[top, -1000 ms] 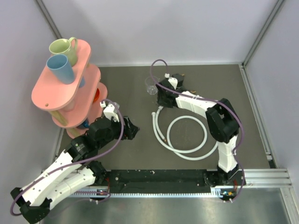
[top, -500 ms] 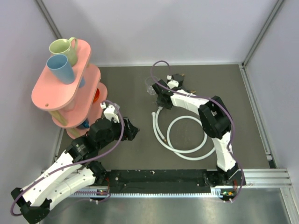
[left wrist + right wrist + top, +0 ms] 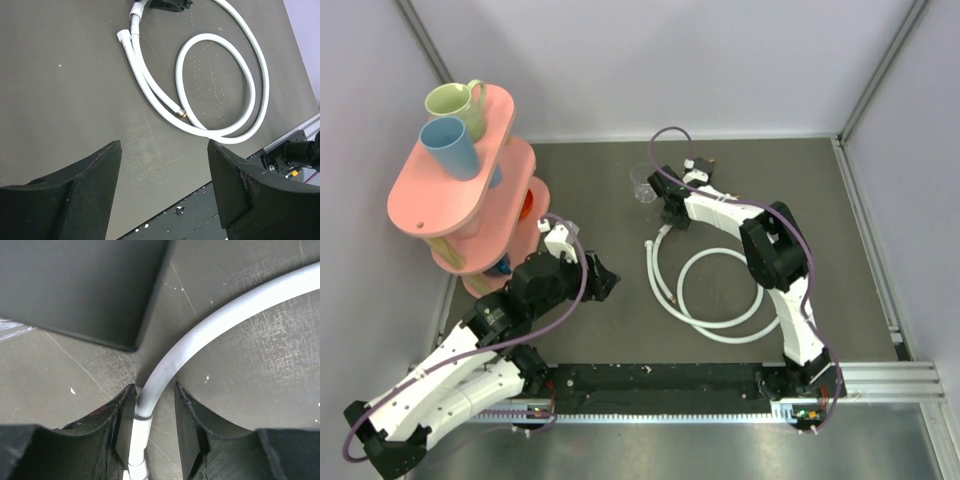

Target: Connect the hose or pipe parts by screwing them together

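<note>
The white hose (image 3: 720, 333) lies in loops on the dark mat right of centre. My right gripper (image 3: 668, 222) reaches down over its upper-left end. In the right wrist view the jaws straddle the hose (image 3: 200, 335) just above its white end connector (image 3: 137, 435). The left finger touches it and a gap remains beside the right finger, so this gripper (image 3: 154, 386) is open. A small black fitting (image 3: 700, 163) with a brass tip sits behind that wrist. My left gripper (image 3: 603, 280) hovers left of the hose, open (image 3: 164, 145) and empty. From there I see the loops (image 3: 207, 36) and a brass-tipped end (image 3: 183, 114).
A clear plastic cup (image 3: 643, 183) stands just left of the right wrist. A pink tiered rack (image 3: 460, 190) with mugs fills the left side, close behind my left arm. A black rail (image 3: 660, 380) runs along the near edge. Walls enclose the mat.
The right gripper has settled over the hose end and its jaws have narrowed around it. The left jaws have narrowed a little; the left arm has barely moved.
</note>
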Controlling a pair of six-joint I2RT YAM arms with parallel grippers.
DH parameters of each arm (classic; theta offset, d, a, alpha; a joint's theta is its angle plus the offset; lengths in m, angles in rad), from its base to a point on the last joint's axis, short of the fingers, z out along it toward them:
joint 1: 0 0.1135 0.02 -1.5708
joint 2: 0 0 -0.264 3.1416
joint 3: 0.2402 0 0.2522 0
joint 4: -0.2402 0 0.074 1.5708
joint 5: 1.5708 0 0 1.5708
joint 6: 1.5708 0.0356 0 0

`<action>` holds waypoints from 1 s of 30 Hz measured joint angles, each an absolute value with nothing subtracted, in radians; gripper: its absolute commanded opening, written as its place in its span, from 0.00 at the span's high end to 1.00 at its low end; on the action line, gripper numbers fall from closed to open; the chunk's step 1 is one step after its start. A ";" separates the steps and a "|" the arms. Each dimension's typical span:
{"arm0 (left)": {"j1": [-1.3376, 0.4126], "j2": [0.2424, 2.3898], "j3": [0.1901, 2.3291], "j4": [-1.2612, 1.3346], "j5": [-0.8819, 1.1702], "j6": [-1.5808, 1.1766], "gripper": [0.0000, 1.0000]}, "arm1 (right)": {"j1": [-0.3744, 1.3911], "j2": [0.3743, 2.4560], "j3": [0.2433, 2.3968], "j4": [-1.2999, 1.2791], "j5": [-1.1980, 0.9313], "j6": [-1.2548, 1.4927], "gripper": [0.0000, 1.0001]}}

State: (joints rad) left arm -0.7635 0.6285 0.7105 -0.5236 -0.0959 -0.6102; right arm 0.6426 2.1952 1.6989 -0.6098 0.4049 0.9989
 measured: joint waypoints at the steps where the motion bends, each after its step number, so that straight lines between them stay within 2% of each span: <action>1: -0.764 0.629 0.710 -0.522 -0.094 -0.604 0.26 | 0.643 2.197 1.701 -0.617 0.407 1.001 0.73; 2: -0.764 0.631 0.710 -0.522 -0.093 -0.601 0.26 | 0.641 2.198 1.704 -0.622 0.407 1.003 0.81; 5: -0.764 0.640 0.710 -0.514 -0.094 -0.587 0.26 | 0.637 2.200 1.708 -0.638 0.404 1.017 0.95; 7: -0.764 0.661 0.710 -0.499 -0.096 -0.574 0.26 | 0.635 2.201 1.710 -0.643 0.402 1.025 1.00; 18: -0.760 0.939 0.783 -0.384 -0.093 -0.589 0.27 | 0.633 2.123 1.634 -0.648 0.373 1.009 1.00; 30: -0.709 1.096 0.887 -0.199 0.100 -0.693 0.25 | 0.632 1.671 1.377 -0.482 0.277 0.907 1.00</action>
